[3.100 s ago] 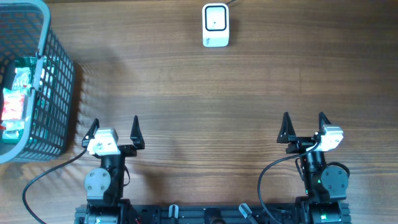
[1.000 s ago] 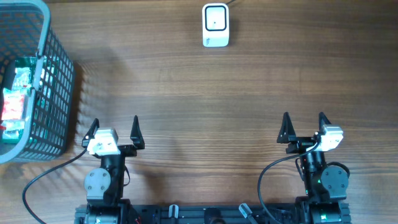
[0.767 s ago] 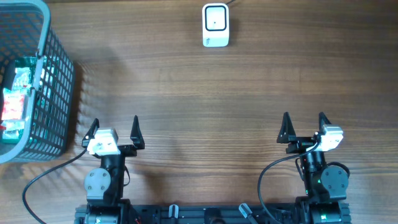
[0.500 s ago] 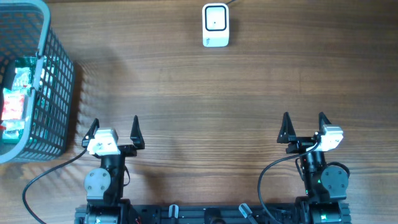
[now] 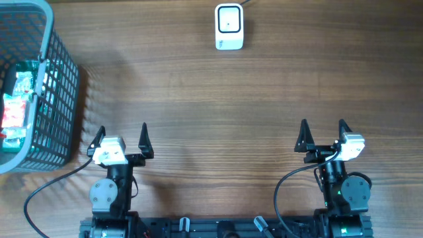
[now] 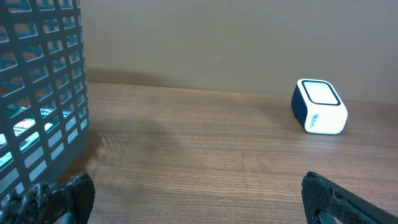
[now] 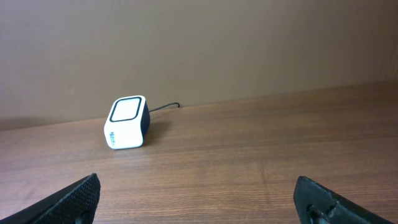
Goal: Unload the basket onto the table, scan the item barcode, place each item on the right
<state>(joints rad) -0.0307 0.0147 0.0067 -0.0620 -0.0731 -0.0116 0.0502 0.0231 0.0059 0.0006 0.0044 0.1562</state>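
Both arms sat along the bottom of the overhead frame, left gripper (image 5: 123,129) and right gripper (image 5: 322,123) each spread wide with nothing in them. The stuff to scan was in the grey mesh basket (image 5: 63,99) at the far left edge. It was a couple of packets (image 5: 16,99), long sides running top-to-bottom. That's up and left of the left gripper, so I'd say that arm was way closer. The white barcode scanner (image 5: 229,26) sat top centre, well apart from both.

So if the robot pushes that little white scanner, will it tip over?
Probably not: the barcode scanner looks squat and boxy, so it would likely slide. Its cable may tug it back.
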